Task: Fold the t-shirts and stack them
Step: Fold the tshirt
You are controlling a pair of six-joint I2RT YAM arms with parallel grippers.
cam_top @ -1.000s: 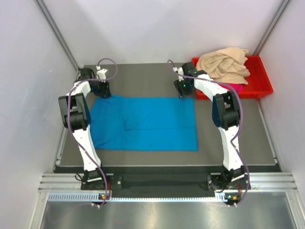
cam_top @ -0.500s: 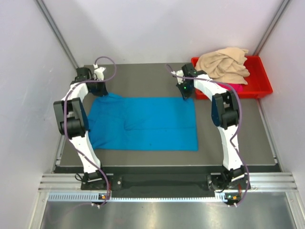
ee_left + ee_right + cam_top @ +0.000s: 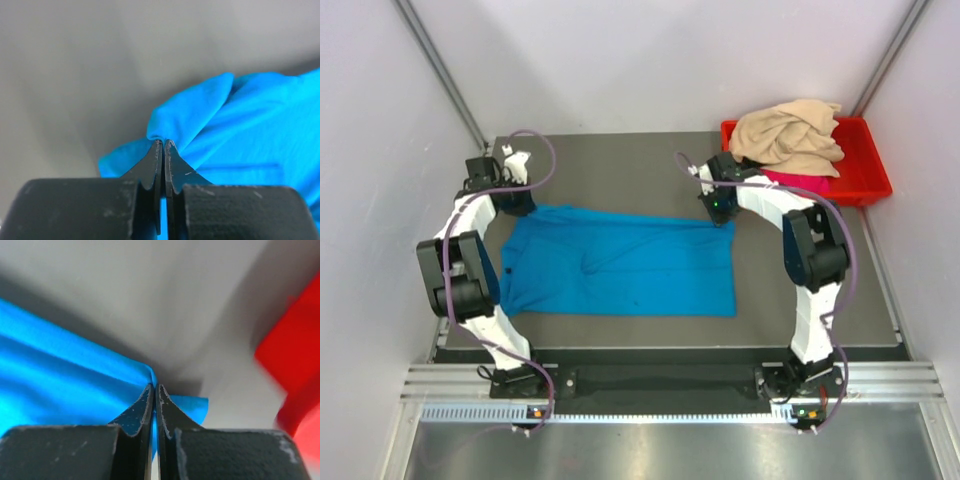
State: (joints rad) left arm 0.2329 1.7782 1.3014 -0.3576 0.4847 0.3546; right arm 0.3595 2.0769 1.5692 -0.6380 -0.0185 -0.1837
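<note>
**A:** What does the overhead view give you?

**B:** The turquoise t-shirt lies spread on the grey tabletop, between the two arms. The left pincer is at the shirt's far left corner and the right pincer is at its far right corner. The cloth rises slightly toward each of them.

**A:** And the other shirts?

**B:** The beige t-shirt is heaped in the red bin at the far right. The magenta t-shirt shows just beneath it.

**A:** Now the left wrist view.

**B:** The left pincer's fingers are pressed together, with a fold of turquoise cloth nipped at their tips. The cloth bunches just above the tips and runs off to the right over the grey surface.

**A:** And the right wrist view?

**B:** Much the same. The right pincer is clamped on the shirt's edge, with blue showing on both sides of its tips. Most of the cloth stretches away to the left. The red bin is a blur along the right side.
</note>
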